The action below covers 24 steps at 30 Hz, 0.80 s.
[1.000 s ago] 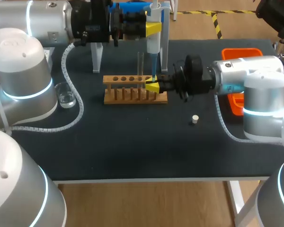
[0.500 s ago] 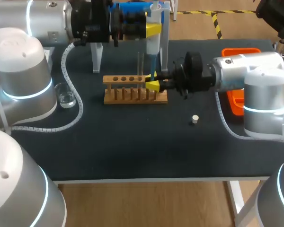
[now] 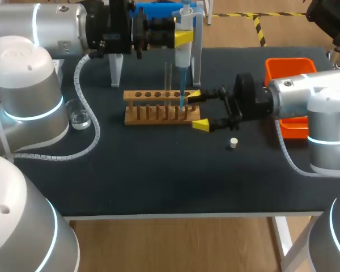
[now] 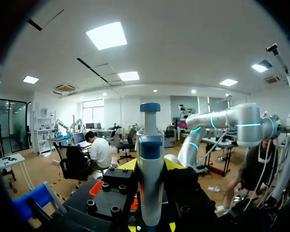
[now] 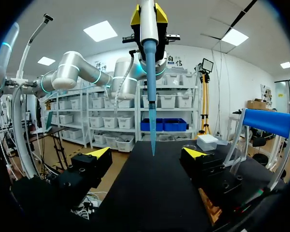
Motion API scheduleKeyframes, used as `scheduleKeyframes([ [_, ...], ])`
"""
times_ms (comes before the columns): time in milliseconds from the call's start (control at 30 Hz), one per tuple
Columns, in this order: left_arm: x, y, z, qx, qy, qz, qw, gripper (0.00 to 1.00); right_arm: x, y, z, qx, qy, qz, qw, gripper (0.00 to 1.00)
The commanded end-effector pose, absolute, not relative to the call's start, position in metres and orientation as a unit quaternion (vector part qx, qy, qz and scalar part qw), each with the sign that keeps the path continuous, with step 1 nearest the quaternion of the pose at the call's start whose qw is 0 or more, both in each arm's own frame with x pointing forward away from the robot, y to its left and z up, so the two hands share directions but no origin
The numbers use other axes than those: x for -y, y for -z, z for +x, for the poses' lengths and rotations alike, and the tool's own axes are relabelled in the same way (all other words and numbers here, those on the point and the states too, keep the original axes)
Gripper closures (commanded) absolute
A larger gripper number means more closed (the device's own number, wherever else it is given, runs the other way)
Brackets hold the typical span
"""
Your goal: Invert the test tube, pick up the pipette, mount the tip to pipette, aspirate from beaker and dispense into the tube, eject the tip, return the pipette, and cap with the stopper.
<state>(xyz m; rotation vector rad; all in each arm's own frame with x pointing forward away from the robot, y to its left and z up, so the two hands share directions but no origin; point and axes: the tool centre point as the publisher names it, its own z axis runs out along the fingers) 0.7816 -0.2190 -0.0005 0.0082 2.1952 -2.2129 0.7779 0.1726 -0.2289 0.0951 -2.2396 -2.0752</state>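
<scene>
My left gripper (image 3: 183, 35) is shut on the white pipette (image 3: 182, 54), held upright over the right end of the wooden rack (image 3: 158, 107). The pipette's blue tip (image 3: 181, 93) points down at the rack. A clear test tube (image 3: 168, 76) stands in the rack just left of it. My right gripper (image 3: 197, 110) is open at the rack's right end, its fingers well apart and off the tip. In the right wrist view the blue tip (image 5: 151, 121) hangs ahead between my open right gripper (image 5: 146, 152). In the left wrist view the pipette (image 4: 150, 179) fills my left gripper (image 4: 150, 198).
A small white stopper (image 3: 233, 143) lies on the dark mat in front of my right gripper. The glass beaker (image 3: 78, 113) stands at the left beside my left arm. An orange tray (image 3: 289, 68) sits at the far right. The pipette stand (image 3: 198, 51) rises behind the rack.
My right gripper was shut on the blue tip; it has opened wide and drawn back to the right. The left gripper and pipette have hardly moved.
</scene>
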Motion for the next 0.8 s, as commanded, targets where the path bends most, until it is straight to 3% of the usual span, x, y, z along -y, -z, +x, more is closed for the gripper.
scheduleKeyframes([
  [33, 0.219, 0.001, 0.781, -0.703, 0.711, 0.003, 0.013, 1.0, -0.148, 0.229, 0.769, 0.738, 0.673, 0.027, 0.034, 0.0],
  [467, 0.219, 0.001, 0.781, -0.703, 0.711, 0.003, 0.013, 1.0, -0.106, 0.232, 0.764, 0.76, 0.649, 0.038, 0.004, 0.0],
  [800, 0.219, 0.001, 0.781, -0.703, 0.711, 0.003, 0.013, 1.0, -0.106, 0.232, 0.764, 0.76, 0.649, 0.038, 0.004, 0.0],
])
